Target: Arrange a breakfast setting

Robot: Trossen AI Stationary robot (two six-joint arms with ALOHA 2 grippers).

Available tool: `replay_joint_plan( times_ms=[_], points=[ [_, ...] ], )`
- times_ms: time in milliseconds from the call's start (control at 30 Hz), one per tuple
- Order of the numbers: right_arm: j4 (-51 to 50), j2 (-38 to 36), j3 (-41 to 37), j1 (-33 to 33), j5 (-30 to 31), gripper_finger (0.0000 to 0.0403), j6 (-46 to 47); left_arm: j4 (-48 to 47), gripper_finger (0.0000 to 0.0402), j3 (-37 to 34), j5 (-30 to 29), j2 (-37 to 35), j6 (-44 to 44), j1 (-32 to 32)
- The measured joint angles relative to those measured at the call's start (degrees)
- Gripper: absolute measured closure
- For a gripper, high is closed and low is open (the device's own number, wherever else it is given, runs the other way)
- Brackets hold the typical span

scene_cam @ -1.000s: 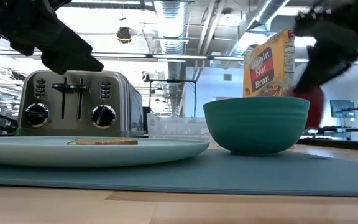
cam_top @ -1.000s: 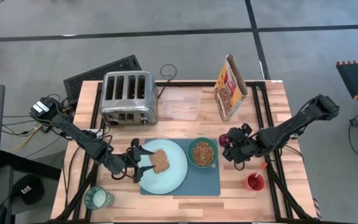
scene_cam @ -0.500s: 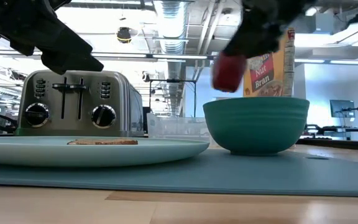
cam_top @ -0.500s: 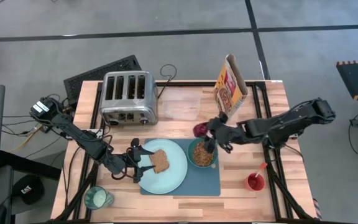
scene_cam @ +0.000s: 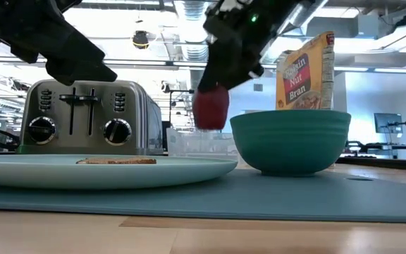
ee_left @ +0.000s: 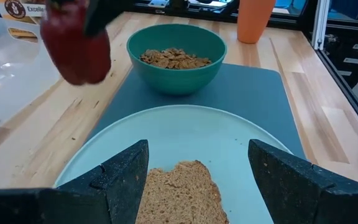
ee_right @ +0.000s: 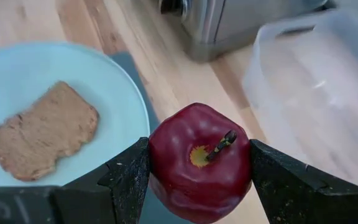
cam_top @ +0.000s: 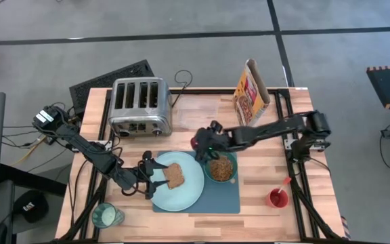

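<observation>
Dark red apple [ee_right: 199,160] clamped between the right gripper [cam_top: 202,143] fingers, held in the air.

Raised above the wood just beyond the pale mint plate [cam_top: 192,188], between the chrome toaster [cam_top: 139,105] and the green bowl [cam_top: 221,167] of cereal. Toast slice [cam_top: 174,175] flat on the plate, plate and bowl on the slate-blue mat [cam_top: 230,196]. Left gripper [cam_top: 147,175] spread wide at the plate's left edge, straddling the toast, gripping nothing. Cereal box [cam_top: 250,94] upright behind the bowl; clear open container [ee_right: 316,93] beside the toaster. Small red cup [cam_top: 277,198] off by the table's right edge.
</observation>
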Motion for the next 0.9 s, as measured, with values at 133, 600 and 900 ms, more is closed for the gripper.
replay_joint_plan(
  times_ms=[133, 600, 900],
  points=[
    [-1.57, 2.8, 1.04, -1.14, -2.98, 0.0127, 1.15, -0.02, 0.0141, 0.0, 0.01, -0.01, -0.03, 0.0],
    [-4.63, 7.2, 1.04, -1.07, -8.13, 0.0127, 5.19, -0.28, 0.0141, 0.0, -0.01, 0.0, 0.41, 0.0],
    [-4.69, 7.16, 1.06, -0.68, -9.63, 0.0127, 7.85, -0.3, 0.0141, 0.0, -0.01, 0.0, 0.41, -0.02]
  ],
)
